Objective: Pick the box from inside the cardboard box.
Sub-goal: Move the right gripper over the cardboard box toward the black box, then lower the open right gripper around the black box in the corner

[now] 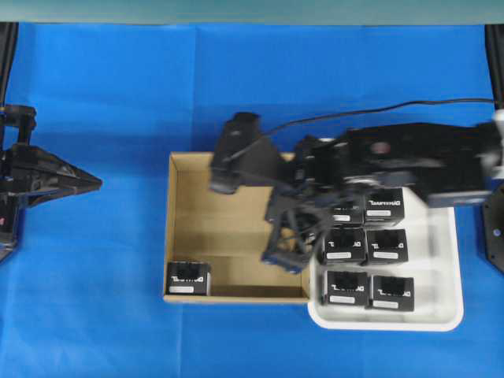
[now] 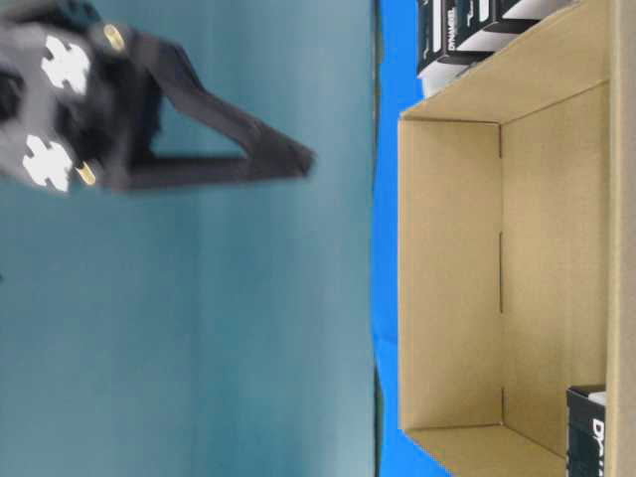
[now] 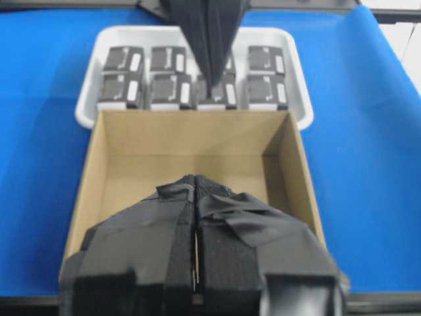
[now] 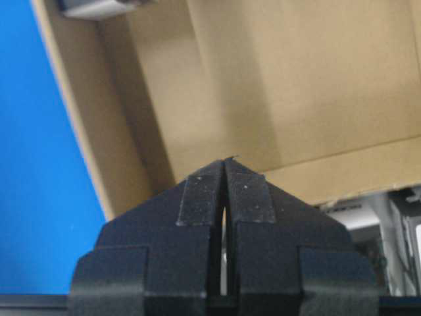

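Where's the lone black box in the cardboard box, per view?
Overhead: black box in the near-left corner of the cardboard box.
Table-level: partly visible at the bottom-right edge.
Left wrist: not visible; the closed fingers cover the near floor.
Right wrist: a sliver at the top left.
Shared landmark: the cardboard box's corner beside it.

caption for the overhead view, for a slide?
Right gripper shut and empty over the large brown cardboard box; one small black box remains in its corner away from the white tray.
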`<state>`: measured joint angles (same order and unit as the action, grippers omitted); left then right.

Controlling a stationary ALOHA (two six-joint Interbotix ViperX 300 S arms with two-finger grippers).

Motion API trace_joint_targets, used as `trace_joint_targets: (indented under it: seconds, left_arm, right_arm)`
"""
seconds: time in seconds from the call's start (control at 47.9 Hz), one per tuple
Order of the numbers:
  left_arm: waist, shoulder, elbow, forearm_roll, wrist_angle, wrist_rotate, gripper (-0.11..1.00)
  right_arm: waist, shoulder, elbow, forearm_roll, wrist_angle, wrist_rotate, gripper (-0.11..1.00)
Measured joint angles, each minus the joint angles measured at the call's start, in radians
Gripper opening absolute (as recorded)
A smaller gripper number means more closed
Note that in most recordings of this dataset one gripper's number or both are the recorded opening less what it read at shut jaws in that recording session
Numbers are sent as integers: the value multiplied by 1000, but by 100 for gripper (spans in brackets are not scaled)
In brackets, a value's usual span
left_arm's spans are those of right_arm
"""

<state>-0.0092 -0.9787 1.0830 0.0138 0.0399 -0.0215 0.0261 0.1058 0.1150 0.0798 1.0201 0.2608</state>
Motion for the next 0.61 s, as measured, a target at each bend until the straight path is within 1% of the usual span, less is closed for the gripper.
trace_joint_targets:
  seconds: [0.167,0.376,0.605]
  left_arm:
    - [2,-15,-3,2,18,2,-6]
    - [5,-63,-3,2,143,3,-6]
    - [6,-121,-5,2,221,3,-6]
  right_arm:
    - [11,91,-89,0,12,-35,0]
    - [20,175,-183,3,14,-60,1]
    - [35,250,-249,3,12,-114,4]
